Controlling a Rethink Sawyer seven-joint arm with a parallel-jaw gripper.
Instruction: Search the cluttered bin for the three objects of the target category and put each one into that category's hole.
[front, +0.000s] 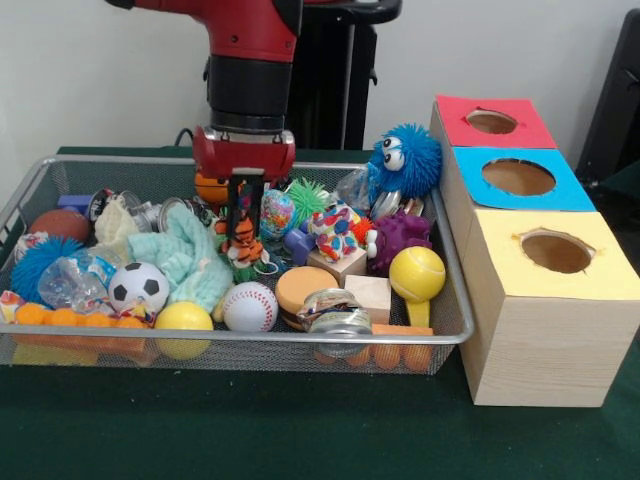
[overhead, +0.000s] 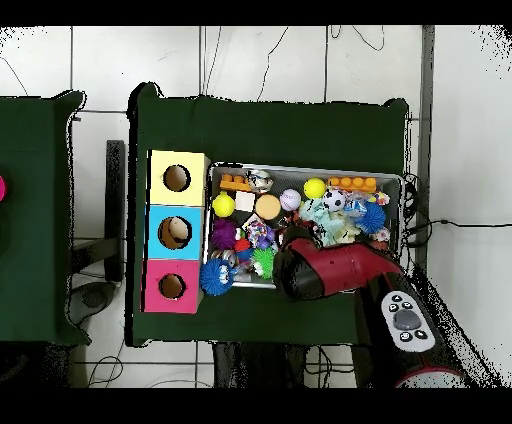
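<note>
- Dark green worktop (front: 250, 430) carries the large silver wire-mesh bin (front: 230, 338) and, just beside its right end in the front view, a row of three pale wooden boxes.
- Near rim of bin: yellow ball (front: 184, 322), soccer ball (front: 138, 287), baseball (front: 249, 306), yellow ball-on-handle toy (front: 417, 276).
- Mid bin: small orange plush tiger with black stripes (front: 241, 240), upright among clutter, mint fluffy cloth (front: 185, 258) to its left.
- Gripper (front: 247, 205) is down in the bin, straight over the tiger; black fingers (front: 236, 205) straddle its head; can't tell if they're closed on it.
- Blue spiky googly-eyed ball (front: 404, 160) sits on the far right rim; purple plush (front: 398, 240) below it.
- Boxes near to far: yellow-topped, blue-topped, then the red-topped round hole (front: 491, 121), farthest, well apart from the tiger.
</note>
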